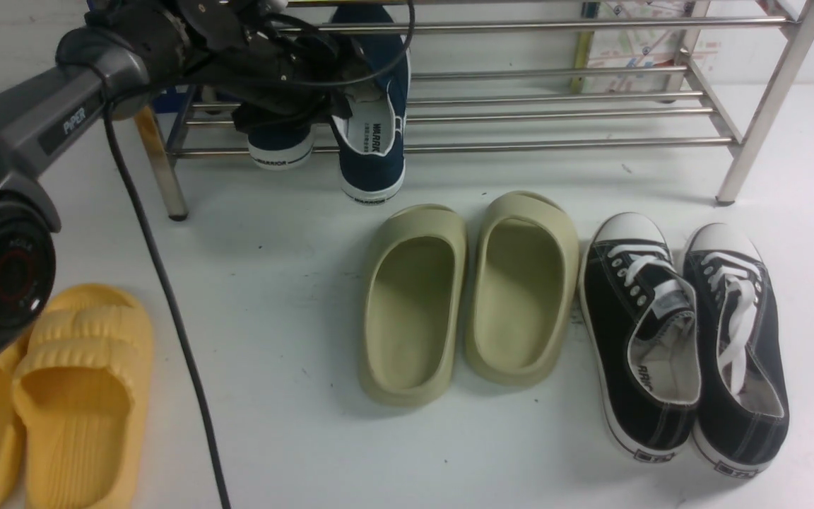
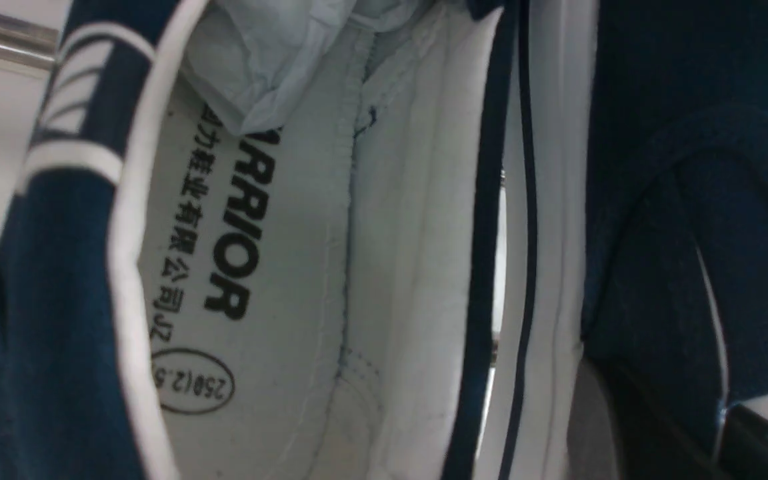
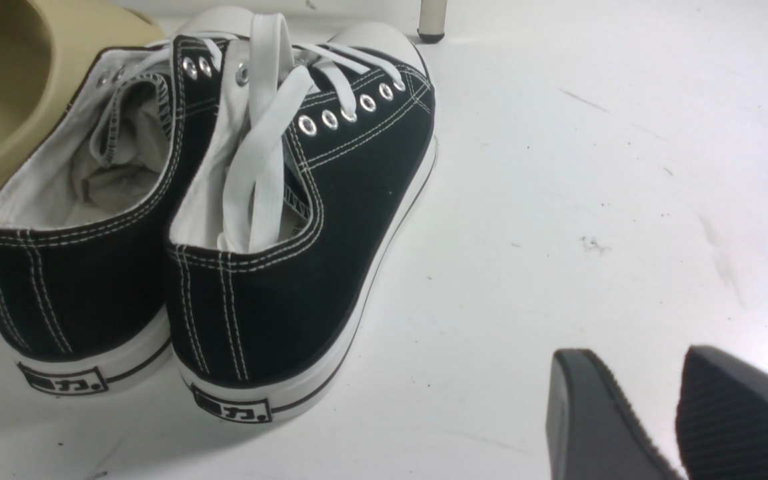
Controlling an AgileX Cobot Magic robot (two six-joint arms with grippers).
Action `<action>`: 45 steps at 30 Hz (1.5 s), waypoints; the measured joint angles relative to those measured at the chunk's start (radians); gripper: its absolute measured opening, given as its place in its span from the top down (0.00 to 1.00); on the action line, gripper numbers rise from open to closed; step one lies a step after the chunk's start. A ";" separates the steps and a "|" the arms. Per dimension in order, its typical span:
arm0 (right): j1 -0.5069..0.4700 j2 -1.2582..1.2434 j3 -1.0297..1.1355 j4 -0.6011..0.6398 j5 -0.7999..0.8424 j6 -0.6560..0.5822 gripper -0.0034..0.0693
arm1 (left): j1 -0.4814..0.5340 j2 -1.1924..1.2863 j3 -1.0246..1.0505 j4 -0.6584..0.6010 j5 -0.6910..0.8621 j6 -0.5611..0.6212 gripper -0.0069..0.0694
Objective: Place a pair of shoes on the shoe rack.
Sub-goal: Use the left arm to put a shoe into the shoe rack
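Step in hand: placing the navy slip-on sneakers (image 1: pixel 373 152) on the shoe rack (image 1: pixel 562 145); judged late, not complete.
Sneaker position: left end of the rack, lower tier; the heels overhang the rack's front bar, and one sneaker is tilted heel-down.
Left gripper (image 1: pixel 294 99): closed, holding one sneaker by its canvas side (fingers mostly hidden by the canvas).
Right gripper (image 3: pixel 671 400): fingers slightly apart, empty, over the table (image 3: pixel 557 200) well in front of the rack, beside the black lace-up sneakers (image 3: pixel 277 220).
Next move: judged to call for releasing the sneaker.
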 joint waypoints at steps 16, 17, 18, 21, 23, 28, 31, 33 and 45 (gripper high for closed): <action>0.000 0.000 0.000 0.000 0.000 0.000 0.62 | 0.000 0.002 -0.002 -0.035 0.001 0.001 0.44; 0.000 0.000 0.000 0.000 0.000 0.000 0.62 | 0.000 0.000 -0.002 -0.036 0.006 0.001 0.42; 0.000 0.000 0.000 0.000 0.000 0.000 0.62 | 0.000 -0.003 -0.003 -0.036 0.010 0.003 0.41; 0.000 0.000 0.000 0.000 0.000 0.000 0.62 | 0.001 -0.023 -0.004 -0.032 0.016 0.021 0.39; 0.000 0.000 0.000 0.000 0.000 0.000 0.62 | 0.003 -0.049 -0.005 -0.017 0.023 0.029 0.39; 0.000 0.000 0.000 0.000 0.000 0.000 0.62 | 0.005 -0.117 -0.011 0.045 0.104 0.032 0.39; 0.000 0.000 0.000 0.000 0.000 0.000 0.62 | 0.005 -0.133 -0.011 0.062 0.153 0.034 0.39; 0.000 0.000 0.000 0.000 0.000 0.000 0.62 | 0.005 -0.145 -0.011 0.096 0.233 0.035 0.39; 0.000 0.000 0.000 0.000 0.000 0.000 0.62 | 0.005 -0.247 0.140 0.167 0.450 0.080 0.87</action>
